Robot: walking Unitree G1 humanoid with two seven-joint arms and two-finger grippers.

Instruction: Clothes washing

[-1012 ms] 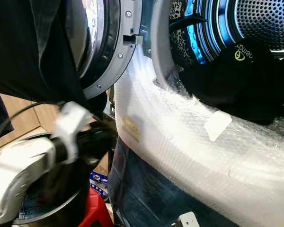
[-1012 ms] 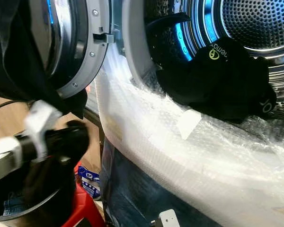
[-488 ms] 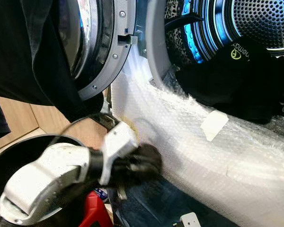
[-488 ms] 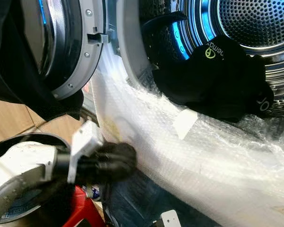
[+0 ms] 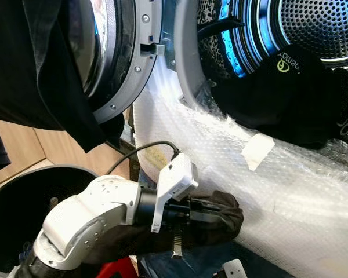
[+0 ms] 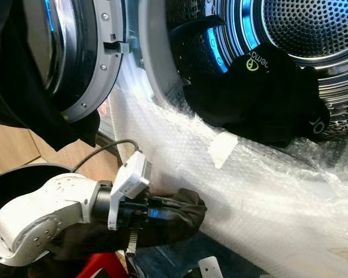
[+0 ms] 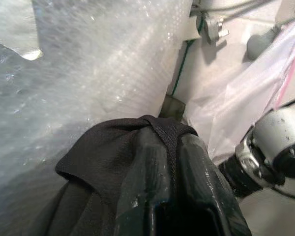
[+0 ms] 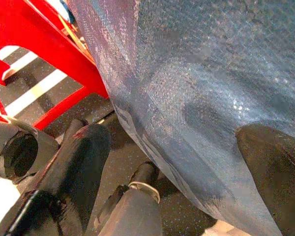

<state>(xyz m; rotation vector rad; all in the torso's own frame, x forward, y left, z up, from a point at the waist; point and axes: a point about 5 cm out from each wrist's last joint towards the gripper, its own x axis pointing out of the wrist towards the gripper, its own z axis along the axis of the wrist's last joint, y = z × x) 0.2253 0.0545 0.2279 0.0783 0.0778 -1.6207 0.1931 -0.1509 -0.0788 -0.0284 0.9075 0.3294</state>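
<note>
Jaws of the left gripper (image 5: 220,213) are clenched on a black garment (image 5: 229,215), now lifted from the black basket (image 5: 23,202) to the bubble-wrapped washer front (image 5: 301,191); a second ago it was lower and blurred. Beyond, black clothes (image 5: 290,95) lie in the drum (image 5: 330,23). Right gripper (image 8: 172,162) jaws are spread, idle.

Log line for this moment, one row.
left gripper shut on black garment | beside bubble wrap under drum | black clothes inside | right gripper low, open
</note>
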